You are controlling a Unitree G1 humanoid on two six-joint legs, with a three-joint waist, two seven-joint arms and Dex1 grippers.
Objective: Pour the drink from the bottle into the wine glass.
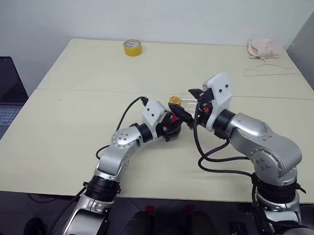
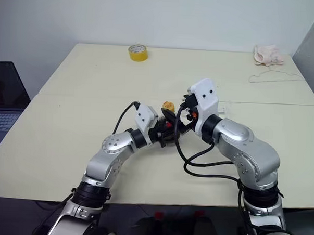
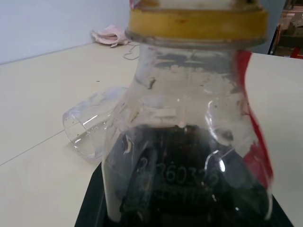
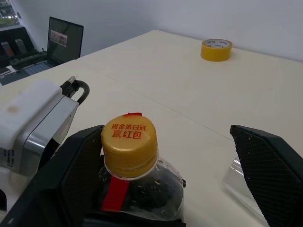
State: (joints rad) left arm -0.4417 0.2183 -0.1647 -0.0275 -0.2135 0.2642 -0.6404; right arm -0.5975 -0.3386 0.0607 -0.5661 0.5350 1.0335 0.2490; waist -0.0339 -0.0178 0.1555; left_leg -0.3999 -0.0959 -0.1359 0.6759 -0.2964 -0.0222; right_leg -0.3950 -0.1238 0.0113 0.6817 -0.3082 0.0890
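Bottle (image 4: 135,179) upright above table (image 1: 67,145) near its middle, clamped in left hand (image 1: 173,123), yellow cap on, dark drink (image 3: 189,175) low inside. Right hand (image 4: 175,175) spread wide around cap, not touching. Wine glass (image 3: 90,125) lying on side just beyond. Tape roll (image 1: 132,47) at far edge.

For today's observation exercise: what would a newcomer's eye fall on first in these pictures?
First, the two arms meeting at the middle of the cream table, where the left gripper is shut on the bottle with its yellow cap on and dark drink inside. The right gripper stands open around the cap. Just behind lies the wine glass on its side, and a yellow tape roll sits at the far edge.
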